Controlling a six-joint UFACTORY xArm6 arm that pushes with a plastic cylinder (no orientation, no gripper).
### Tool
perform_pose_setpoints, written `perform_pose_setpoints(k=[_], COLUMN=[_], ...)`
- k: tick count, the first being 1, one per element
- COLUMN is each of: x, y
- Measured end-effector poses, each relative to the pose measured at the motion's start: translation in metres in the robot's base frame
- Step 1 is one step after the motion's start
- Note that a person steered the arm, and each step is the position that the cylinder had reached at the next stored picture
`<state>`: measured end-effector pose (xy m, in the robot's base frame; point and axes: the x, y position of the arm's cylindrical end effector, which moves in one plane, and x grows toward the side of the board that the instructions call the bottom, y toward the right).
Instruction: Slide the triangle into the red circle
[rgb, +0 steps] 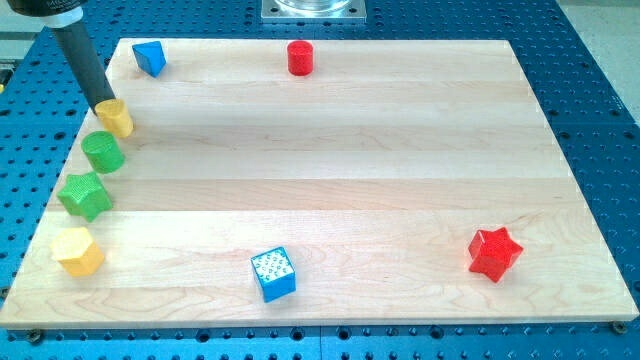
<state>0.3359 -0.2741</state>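
Triangle, blue (150, 57): top-left corner of surface (400, 200). Red circle (300, 57): top edge, well apart. My tip (105, 105) touches yellow block (116, 118) at left edge. No claw fitted. I'd round behind the triangle's left side, then push straight along the top edge.

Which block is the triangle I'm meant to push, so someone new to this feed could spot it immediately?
Start at the wooden board and go to its corner at the view's top left. The blue triangle sits there, level with the red circle further along the view's top edge. It is the only blue wedge; the other blue block is a cube near the view's bottom, and my tip touches the yellow block below it.
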Motion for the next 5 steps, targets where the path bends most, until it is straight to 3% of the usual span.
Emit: perform_pose_setpoints(k=[1,2,3,4,5], x=[-0.043,-0.092,-0.098,-0.07,-0.071], y=[-0.025,-0.013,0.062,0.167,0.184])
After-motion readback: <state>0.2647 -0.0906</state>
